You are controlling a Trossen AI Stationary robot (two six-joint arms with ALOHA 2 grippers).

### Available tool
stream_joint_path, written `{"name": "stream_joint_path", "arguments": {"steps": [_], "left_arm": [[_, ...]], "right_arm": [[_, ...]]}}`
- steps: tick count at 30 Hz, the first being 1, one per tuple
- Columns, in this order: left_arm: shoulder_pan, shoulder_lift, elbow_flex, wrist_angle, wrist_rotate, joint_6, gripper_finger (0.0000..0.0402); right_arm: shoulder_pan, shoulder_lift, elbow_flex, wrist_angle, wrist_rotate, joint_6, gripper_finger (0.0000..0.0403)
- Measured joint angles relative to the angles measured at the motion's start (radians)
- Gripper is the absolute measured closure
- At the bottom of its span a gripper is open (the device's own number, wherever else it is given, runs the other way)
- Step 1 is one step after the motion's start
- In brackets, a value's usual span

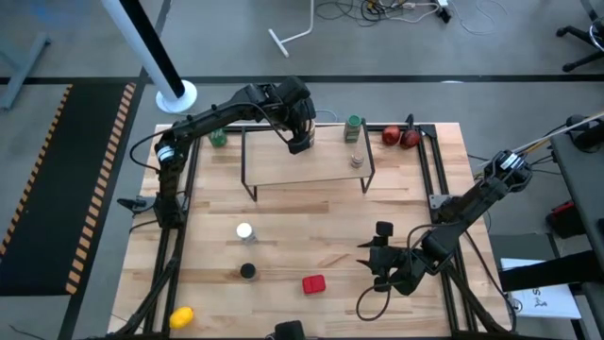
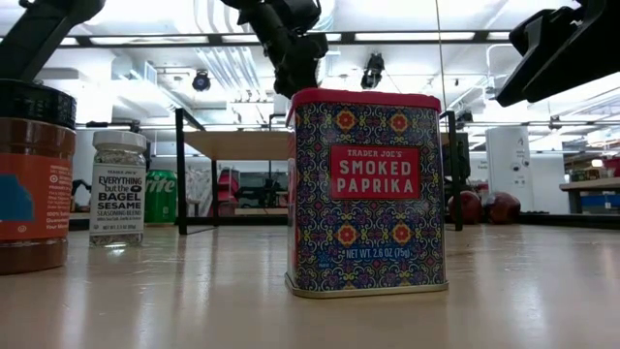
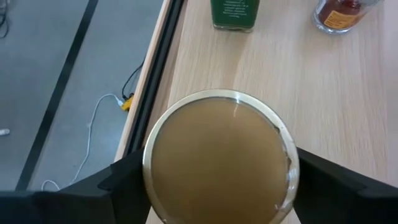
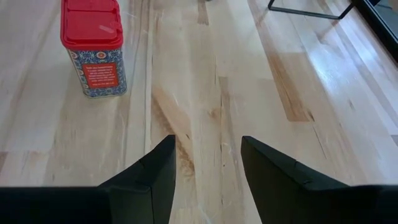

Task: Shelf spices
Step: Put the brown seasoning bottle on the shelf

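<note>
My left gripper is over the shelf's pale top, shut on the tan round-lidded tub. On the shelf farther right stand a green-capped jar and a small clear jar. The white-capped jar, the dark-capped brown jar and the red square tin stand upright on the table in front of the shelf. My right gripper hangs open over bare table, right of the tin. My left gripper pinches the tub between its two fingers, one on each side of the round wall just below the lid's rim. The fingers come from above, pointing down. The tub is upright over the shelf top; whether its base rests there is hidden.
A green can stands on the table left of the shelf and two red fruits lie right of it. A yellow object lies at the near left corner. Black rails run along the table's sides.
</note>
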Motion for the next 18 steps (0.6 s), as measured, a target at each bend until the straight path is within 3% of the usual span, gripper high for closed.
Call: {"name": "stream_joint_path", "arguments": {"steps": [18], "left_arm": [[-0.022,0.0,0.011,0.01,0.0,0.097,0.011]], "right_arm": [[0.0,0.0,0.0,0.0,0.0,-0.003,0.0251]]}}
